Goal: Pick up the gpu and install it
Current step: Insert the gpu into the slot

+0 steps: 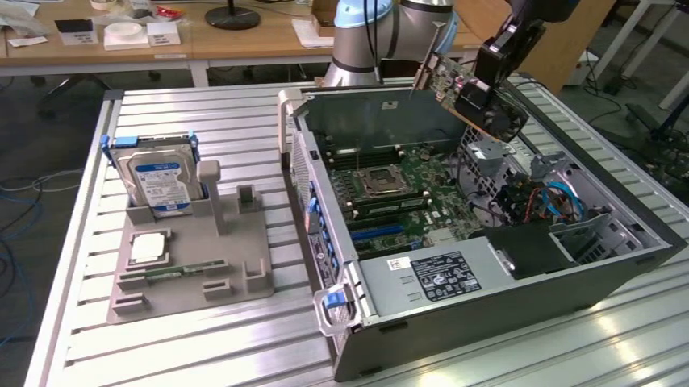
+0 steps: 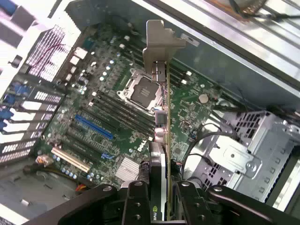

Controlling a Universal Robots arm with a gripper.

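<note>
Here we go: the fingers [image 2: 136, 205] are clenched on the gpu [image 2: 162, 140], carrying it edge-on in mid-air over the open computer case [image 1: 485, 314], apparently so its lower edge faces the motherboard [image 2: 187, 110] slots underneath, not yet touching.

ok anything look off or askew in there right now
Only the gpu: it hangs tilted in the hand above the open computer case, in no slot. Nothing looks damaged or spilled.
</note>
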